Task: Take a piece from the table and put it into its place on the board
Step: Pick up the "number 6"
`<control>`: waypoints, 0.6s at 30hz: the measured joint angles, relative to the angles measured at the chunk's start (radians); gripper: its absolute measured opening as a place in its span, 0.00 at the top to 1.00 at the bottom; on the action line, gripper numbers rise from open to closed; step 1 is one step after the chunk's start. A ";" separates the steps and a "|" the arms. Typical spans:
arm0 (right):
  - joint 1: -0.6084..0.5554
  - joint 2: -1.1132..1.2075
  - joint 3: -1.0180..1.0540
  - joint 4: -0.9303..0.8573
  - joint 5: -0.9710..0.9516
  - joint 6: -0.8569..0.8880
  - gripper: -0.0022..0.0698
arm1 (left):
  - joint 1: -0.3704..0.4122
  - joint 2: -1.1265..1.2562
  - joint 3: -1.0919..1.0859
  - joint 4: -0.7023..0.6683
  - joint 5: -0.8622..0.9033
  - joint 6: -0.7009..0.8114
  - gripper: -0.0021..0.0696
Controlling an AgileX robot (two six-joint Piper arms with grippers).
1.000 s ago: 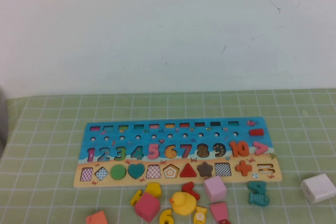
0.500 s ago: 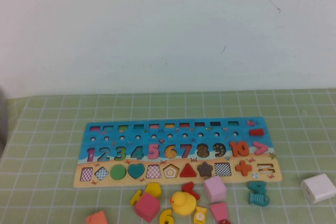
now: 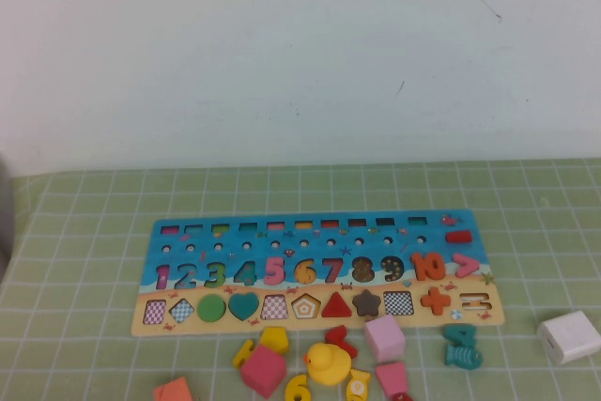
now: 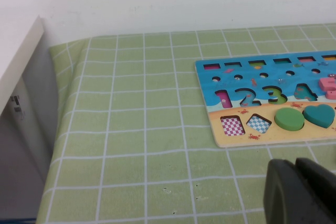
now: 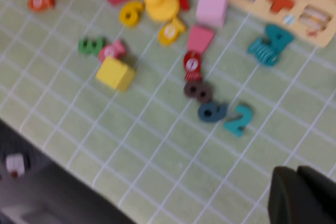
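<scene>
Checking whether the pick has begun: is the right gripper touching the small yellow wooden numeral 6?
Apart. The right wrist view shows the right gripper far across bare green cloth from the yellow numeral 6.

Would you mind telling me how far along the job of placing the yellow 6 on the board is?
Barely begun. Nothing looks done: the yellow 6 lies on the table beside the duck, off the board, whose 6 slot looks empty. Nothing is in hand: the left gripper hangs near the board's end, the right gripper above the loose numerals. Picking up and seating remain.
</scene>
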 joint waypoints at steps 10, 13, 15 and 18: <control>0.438 0.269 -0.018 -0.243 -0.081 0.308 0.97 | 0.000 0.000 0.000 0.000 0.000 0.000 0.97; 0.536 0.385 -0.081 -0.298 -0.085 0.382 0.97 | 0.000 0.000 0.000 0.000 0.000 0.000 0.97; 0.594 0.461 -0.136 -0.339 -0.085 0.430 0.97 | 0.000 0.000 0.000 0.000 0.000 0.000 0.97; 0.661 0.582 -0.235 -0.390 -0.085 0.489 0.97 | 0.000 0.000 0.000 0.000 0.000 0.000 0.97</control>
